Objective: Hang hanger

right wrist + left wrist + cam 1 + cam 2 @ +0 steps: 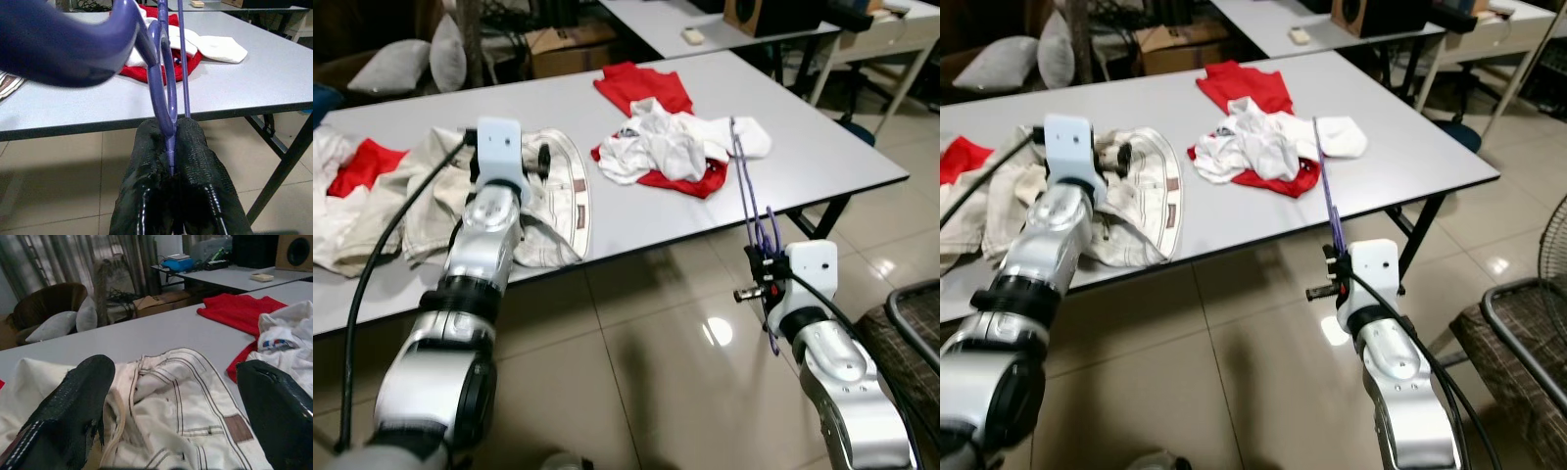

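Purple plastic: the hanger (166, 93) sits in my right gripper (170, 147), the two black fingers (146, 161) pressed together on its thin stem just below the hook. From the head camera I see the hanger (752, 211) standing up from the gripper (762, 266) and leaning toward the table (822, 147), its upper end over the near right part of the tabletop, beside the clothes pile (675, 147). The gripper itself is off the table, just in front of its near edge and above the tiled floor (675, 352).

The pile is white garments heaped on red ones, mid-table. A separate red shirt (641, 86) lies flat behind it, toward the far edge.

My left gripper (166, 431) is over the left part of the table, fingers (68, 416) spread wide with nothing between them. Below it lies a cream garment (186, 406) with thin dark stripes and a small brown patch. In the head view the left arm (484, 245) reaches across the table edge onto that same garment (563, 201). More cream cloth and a red piece (362, 166) lie at the far left.

Beyond the table: grey cushions (411, 64), a cardboard box (568, 49), a second table (705, 29) with a speaker (1371, 15). A dark chair (1518, 333) stands at my right.
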### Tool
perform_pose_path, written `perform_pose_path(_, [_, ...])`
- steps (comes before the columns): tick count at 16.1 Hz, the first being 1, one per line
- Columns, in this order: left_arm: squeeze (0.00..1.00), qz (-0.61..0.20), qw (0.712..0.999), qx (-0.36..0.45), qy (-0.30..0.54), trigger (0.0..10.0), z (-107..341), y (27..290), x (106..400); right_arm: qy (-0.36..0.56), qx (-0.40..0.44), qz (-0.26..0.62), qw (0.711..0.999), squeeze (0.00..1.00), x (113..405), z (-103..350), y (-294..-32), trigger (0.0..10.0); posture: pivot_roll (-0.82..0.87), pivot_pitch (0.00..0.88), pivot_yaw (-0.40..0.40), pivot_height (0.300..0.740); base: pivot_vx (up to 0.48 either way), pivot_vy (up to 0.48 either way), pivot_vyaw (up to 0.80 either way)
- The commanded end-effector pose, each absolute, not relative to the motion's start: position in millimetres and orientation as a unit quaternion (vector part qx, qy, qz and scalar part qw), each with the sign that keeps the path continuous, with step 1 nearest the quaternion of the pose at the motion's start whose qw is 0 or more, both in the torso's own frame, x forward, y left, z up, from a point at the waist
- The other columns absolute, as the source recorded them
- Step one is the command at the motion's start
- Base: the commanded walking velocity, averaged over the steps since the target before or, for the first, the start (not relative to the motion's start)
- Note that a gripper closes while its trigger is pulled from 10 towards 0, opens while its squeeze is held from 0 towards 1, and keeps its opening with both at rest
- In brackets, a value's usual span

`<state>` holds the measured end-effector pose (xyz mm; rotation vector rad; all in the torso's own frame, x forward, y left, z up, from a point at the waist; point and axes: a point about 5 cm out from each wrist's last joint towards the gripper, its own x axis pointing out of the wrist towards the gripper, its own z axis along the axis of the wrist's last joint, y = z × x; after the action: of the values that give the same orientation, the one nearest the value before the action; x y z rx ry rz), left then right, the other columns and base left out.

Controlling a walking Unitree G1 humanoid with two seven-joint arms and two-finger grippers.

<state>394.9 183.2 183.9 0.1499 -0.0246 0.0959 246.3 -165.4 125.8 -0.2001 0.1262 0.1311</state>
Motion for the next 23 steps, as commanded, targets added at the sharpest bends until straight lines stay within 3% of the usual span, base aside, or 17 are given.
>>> perform_pose_path(1, [0.0,0.061,0.995,0.079,-0.014,10.0,185.7,187.2,396.8,0.05,-0.102,0.065,0.991,0.0,245.0,131.9,-163.1,10.0,-0.1,0.06,0.058,0.74,0.0,0.0,0.0])
perform_pose_path(5, [0.0,0.128,0.986,0.094,0.053,10.0,177.7,203.9,403.2,0.066,-0.105,0.083,0.989,0.0,232.6,131.0,-157.0,10.0,-0.13,0.143,0.059,0.74,0.0,0.0,0.0])
perform_pose_path(8, [0.0,0.158,0.981,0.102,0.054,10.0,182.2,213.6,404.2,0.071,-0.103,0.084,0.989,0.0,226.1,132.4,-155.7,10.0,-0.14,0.183,0.067,0.74,0.0,0.0,0.0])
perform_pose_path(15, [0.0,0.248,0.953,0.17,0.029,10.0,200.1,243.4,400.9,0.081,-0.099,0.077,0.989,0.0,222.6,133.5,-155.3,10.0,-0.14,0.198,0.079,0.74,0.0,0.0,0.0])
perform_pose_path(22, [0.0,0.239,0.961,0.124,0.065,10.0,181.1,245.9,396.6,0.079,-0.098,0.09,0.988,0.0,230.6,135.2,-151.3,10.0,-0.13,0.196,0.062,0.74,0.0,0.0,0.0])
perform_pose_path(23, [0.0,0.243,0.96,0.115,0.071,0.0,180.5,247.4,396.2,0.079,-0.097,0.086,0.988,0.0,229.3,134.9,-152.1,10.0,-0.13,0.196,0.067,0.74,0.0,0.0,0.0])
